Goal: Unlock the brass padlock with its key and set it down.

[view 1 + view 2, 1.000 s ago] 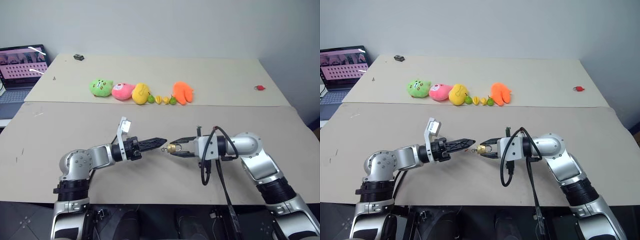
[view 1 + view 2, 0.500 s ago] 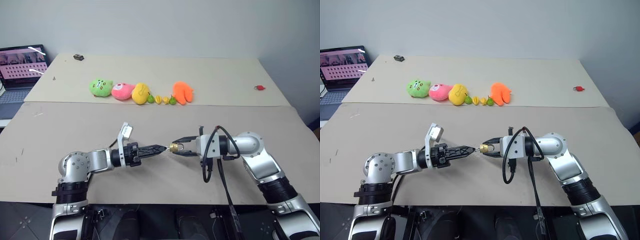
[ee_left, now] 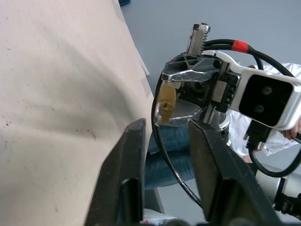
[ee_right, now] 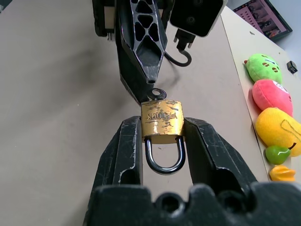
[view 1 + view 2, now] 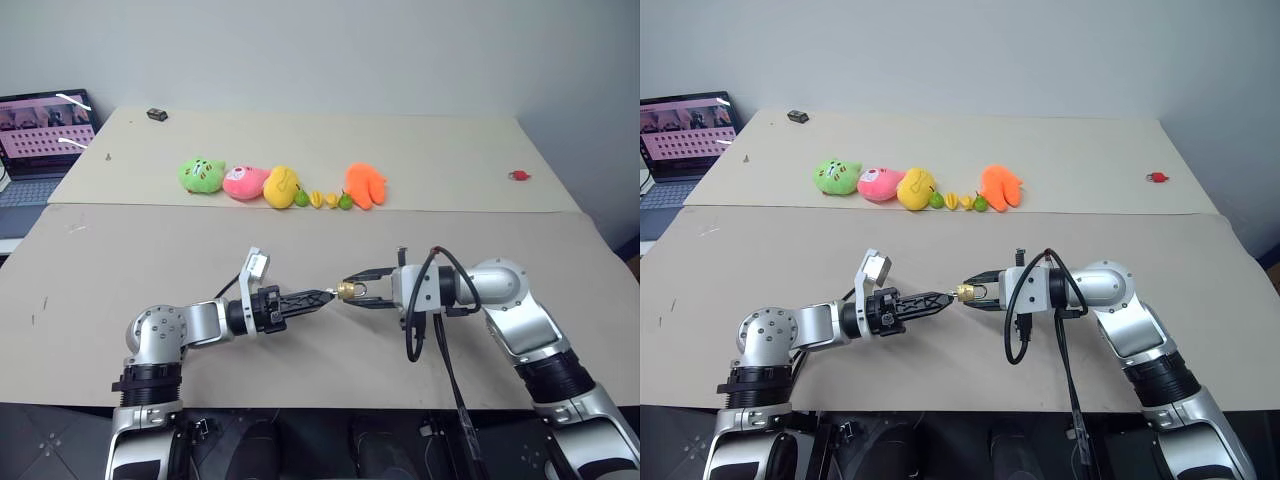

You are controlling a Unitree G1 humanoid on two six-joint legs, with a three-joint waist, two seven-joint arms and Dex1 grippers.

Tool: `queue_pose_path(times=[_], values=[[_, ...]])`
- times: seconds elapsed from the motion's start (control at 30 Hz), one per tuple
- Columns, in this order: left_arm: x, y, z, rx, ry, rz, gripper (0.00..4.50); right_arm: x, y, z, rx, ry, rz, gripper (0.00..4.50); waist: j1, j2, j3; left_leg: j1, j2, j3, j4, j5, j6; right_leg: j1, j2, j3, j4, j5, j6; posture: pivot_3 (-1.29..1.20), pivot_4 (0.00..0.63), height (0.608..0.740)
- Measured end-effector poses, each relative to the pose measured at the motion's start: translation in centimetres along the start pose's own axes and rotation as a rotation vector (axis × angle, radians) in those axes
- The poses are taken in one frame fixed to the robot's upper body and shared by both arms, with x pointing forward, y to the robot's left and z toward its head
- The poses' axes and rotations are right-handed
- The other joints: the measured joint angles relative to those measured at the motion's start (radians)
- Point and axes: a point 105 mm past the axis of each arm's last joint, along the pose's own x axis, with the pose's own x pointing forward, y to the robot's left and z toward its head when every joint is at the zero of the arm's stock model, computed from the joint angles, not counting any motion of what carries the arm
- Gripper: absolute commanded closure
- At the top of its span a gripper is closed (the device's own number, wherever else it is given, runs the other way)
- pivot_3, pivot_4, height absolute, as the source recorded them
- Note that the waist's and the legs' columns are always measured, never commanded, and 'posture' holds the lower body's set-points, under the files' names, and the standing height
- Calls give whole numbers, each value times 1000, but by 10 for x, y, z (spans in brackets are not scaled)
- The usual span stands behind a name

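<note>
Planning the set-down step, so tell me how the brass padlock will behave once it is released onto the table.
The brass padlock looks solid metal, so it is probably rigid and heavy for its size. Its flat squarish body should lie still rather than roll, though it may tip onto a face. The right gripper pinches its smooth sides, so it could slip if the grip loosens.

Both arms level, left hand (image 5: 322, 297) and right hand (image 5: 352, 291) tip-to-tip.

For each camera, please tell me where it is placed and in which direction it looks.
Head stereo views: look forward and down over both arms, the table, plush toys.
Left wrist view: looks along the left gripper at the brass padlock.
Right wrist view: looks along the right gripper, shut on the padlock.
Both wrist views share the padlock.
</note>
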Motion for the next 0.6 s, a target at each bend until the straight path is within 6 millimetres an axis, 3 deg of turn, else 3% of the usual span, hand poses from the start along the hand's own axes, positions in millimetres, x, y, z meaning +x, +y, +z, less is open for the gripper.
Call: queue_pose_path(times=[0.43,0.6], values=[[5,-8,4,-21,-20,-62,2941,-3,-1,10,81,-49,-20,3590,1,0,0,0,0,0,0,0,0,0,0,0,0,0,0,0,150,717],[1,-8,14,-33,-62,-48,2941,-2,1,11,82,-57,-6,3590,1,0,0,0,0,0,0,0,0,0,0,0,0,0,0,0,150,717]])
